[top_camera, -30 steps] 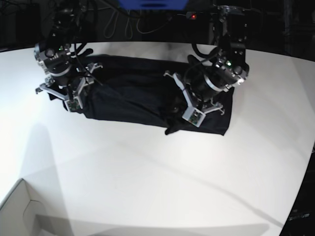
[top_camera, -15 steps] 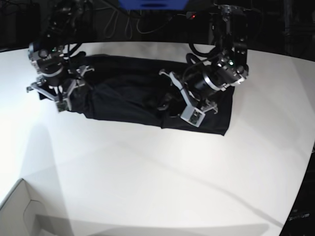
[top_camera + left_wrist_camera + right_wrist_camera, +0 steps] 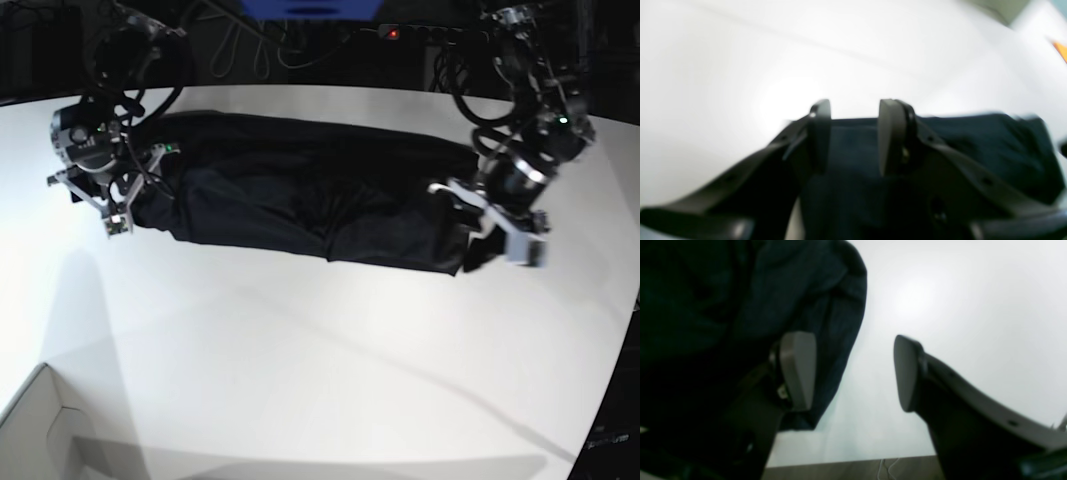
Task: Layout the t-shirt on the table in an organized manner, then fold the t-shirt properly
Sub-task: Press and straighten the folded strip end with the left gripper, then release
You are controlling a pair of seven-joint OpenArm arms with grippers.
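As I checked the base view, the shirt (image 3: 300,195) lay in a long, rumpled band across the far part of the table (image 3: 330,350), running from one arm to the other. My right gripper (image 3: 88,198) hung at the band's end on that view's left, over the edge of the cloth and the white top beside it. My left gripper (image 3: 500,232) sat at the opposite end, just past the cloth's corner. From there I could not judge either pair of jaws. A white box (image 3: 40,430) showed at the near corner of the table, well apart from the shirt.

Through the left wrist camera, the left gripper (image 3: 853,133) had its jaws apart with a clear gap, and nothing was pinched in it. The shirt (image 3: 990,150) spread under and behind the fingers (image 3: 890,133), its straight edge meeting the bare table (image 3: 773,50) just beyond the tips. The picture was blurred, so I could not tell whether the fingers touched the cloth.

Through the right wrist camera, the right gripper (image 3: 853,370) stood wide apart and held nothing. The shirt (image 3: 756,300) filled the upper left, bunched in folds behind the one finger (image 3: 798,370); the other finger was over bare table (image 3: 973,306). The table's edge showed at the bottom.
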